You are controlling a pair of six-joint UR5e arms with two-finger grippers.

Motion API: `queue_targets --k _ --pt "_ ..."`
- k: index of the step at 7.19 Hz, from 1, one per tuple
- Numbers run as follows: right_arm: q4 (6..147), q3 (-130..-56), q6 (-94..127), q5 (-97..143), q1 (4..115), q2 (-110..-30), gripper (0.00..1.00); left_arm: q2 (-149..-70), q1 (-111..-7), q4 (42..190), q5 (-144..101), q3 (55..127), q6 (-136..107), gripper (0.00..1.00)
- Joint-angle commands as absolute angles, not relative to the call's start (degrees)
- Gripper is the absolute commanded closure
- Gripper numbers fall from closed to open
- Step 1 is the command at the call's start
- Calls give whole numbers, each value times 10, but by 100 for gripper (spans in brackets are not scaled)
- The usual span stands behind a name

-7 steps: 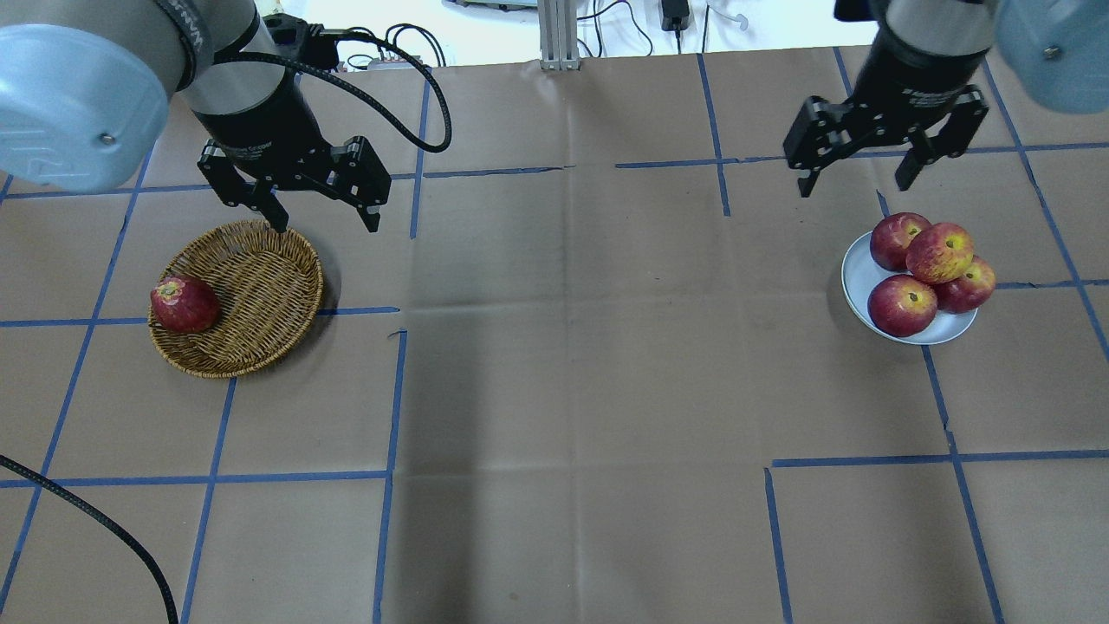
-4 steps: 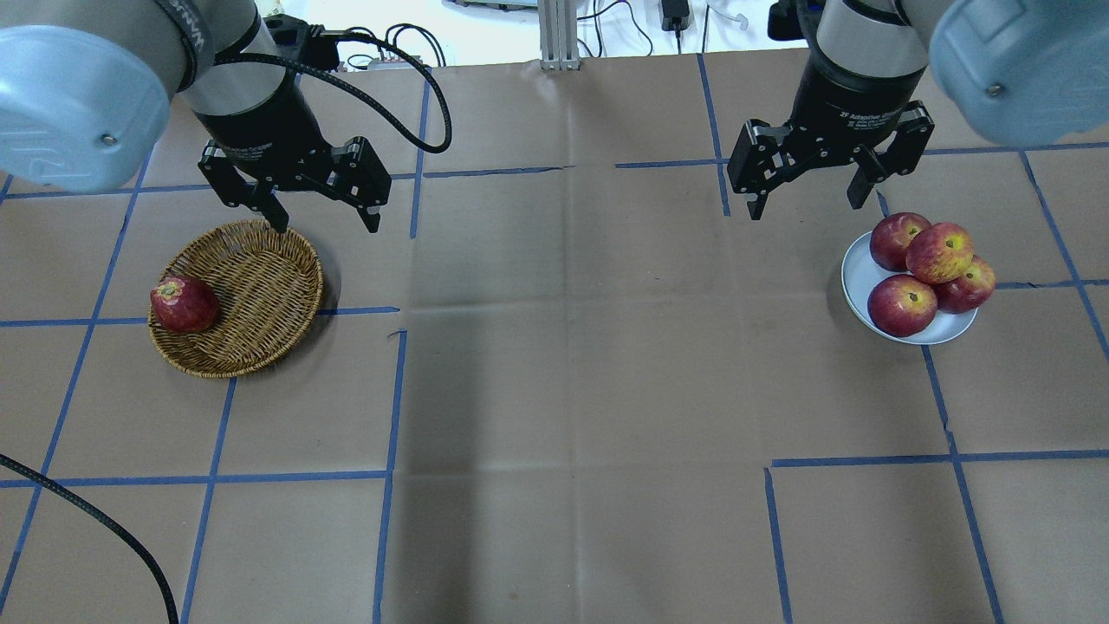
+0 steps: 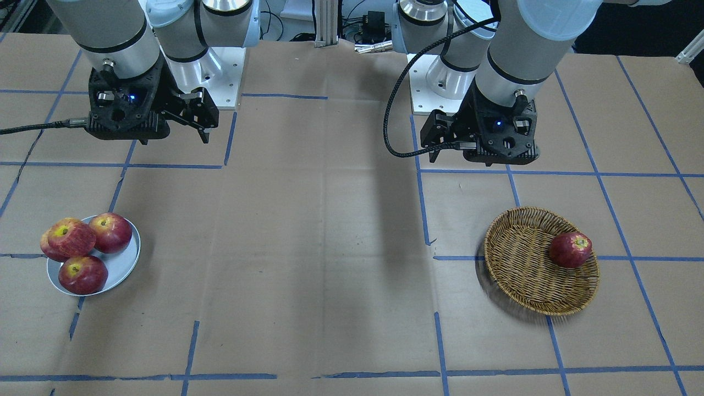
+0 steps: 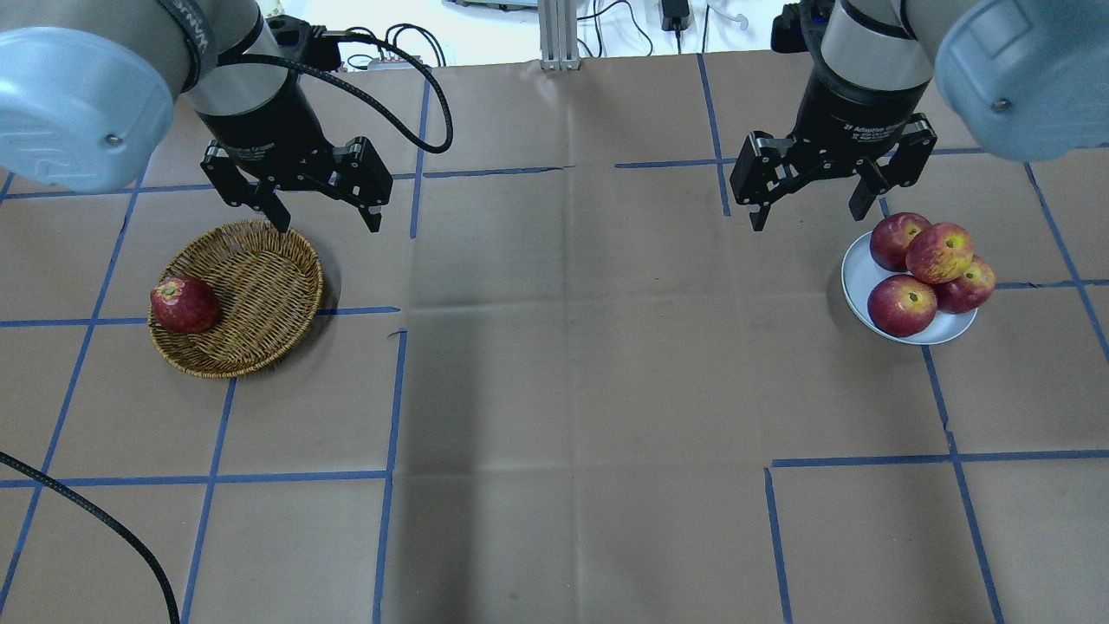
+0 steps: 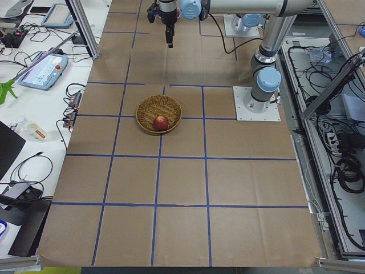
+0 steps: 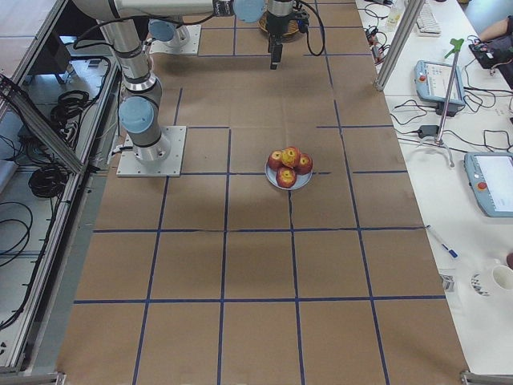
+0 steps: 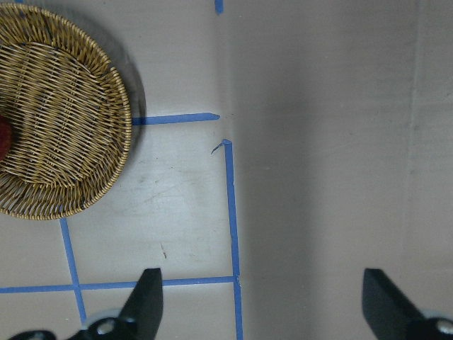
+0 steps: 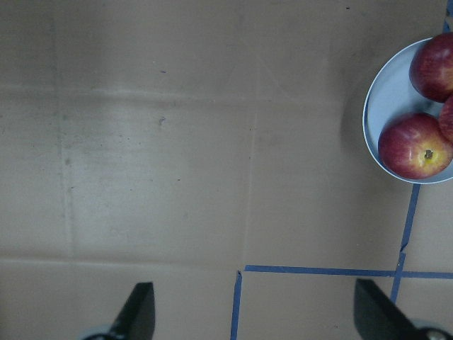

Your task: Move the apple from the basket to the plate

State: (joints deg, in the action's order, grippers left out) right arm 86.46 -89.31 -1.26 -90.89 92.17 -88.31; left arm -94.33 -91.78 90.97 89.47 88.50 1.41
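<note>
The pinkish-red streaked apple with its yellow stem patch lies on top of three darker red apples on the pale blue-grey plate at the right; it also shows in the front view. My right gripper is open and empty, hanging just beyond the plate's far-left edge. The wicker basket at the left holds one darker red apple against its left rim. My left gripper is open and empty above the basket's far right rim.
Brown paper with blue tape lines covers the table. The left wrist view shows the basket at upper left; the right wrist view shows the plate at the right edge. A black cable crosses the near left corner.
My right gripper has moved left, away from above the plate's far side, still open. The left gripper and all apples have stayed put.
</note>
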Motion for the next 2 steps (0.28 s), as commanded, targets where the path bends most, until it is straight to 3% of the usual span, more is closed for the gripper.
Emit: queue_targets --k 1,2 --pt "867 -896 -12 -910 921 -884 0 -943 -918 910 895 885 14 1" --pt "867 -895 -12 -911 921 -883 0 -943 -918 910 895 885 13 1"
